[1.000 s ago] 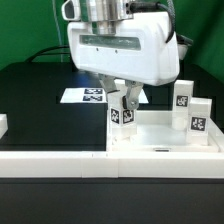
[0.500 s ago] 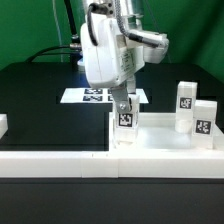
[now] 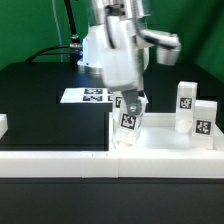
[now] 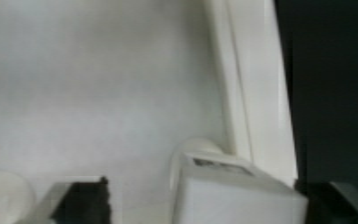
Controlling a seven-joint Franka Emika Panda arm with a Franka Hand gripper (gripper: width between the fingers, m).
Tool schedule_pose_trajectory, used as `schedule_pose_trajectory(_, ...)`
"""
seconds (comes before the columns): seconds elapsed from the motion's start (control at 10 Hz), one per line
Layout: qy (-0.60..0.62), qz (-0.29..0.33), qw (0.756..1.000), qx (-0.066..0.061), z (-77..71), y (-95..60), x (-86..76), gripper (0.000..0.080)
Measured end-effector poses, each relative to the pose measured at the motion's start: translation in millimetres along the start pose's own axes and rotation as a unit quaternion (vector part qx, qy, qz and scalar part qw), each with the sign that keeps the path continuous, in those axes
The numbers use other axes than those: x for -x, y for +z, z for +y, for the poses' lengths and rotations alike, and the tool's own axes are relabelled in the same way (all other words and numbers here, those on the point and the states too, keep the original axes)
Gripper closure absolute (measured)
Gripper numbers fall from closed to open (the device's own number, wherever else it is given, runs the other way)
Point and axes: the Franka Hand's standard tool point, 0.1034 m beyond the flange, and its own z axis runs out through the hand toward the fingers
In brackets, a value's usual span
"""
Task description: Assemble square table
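At centre frame the claw [image 3: 130, 108], now open, releases a tilted leg [image 3: 129, 120] at the square tabletop's [image 3: 160, 140] corner, while two legs [image 3: 185, 97] at right stand already attached.

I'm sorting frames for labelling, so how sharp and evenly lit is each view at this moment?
Exterior view: the arm's upper housing is motion-smeared, while the tilted leg and the two legs standing at the exterior view's right are fairly crisp; lighting is even, the tabletop bright against the black table. Wrist view: soft throughout, the white surface nearly washed out, the leg and jaws blurred.
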Motion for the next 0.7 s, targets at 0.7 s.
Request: schedule_pose_trajectory(0.7,-0.418,0.036,0.907,0.043,-2.4,3.0,-14.6,0.015)
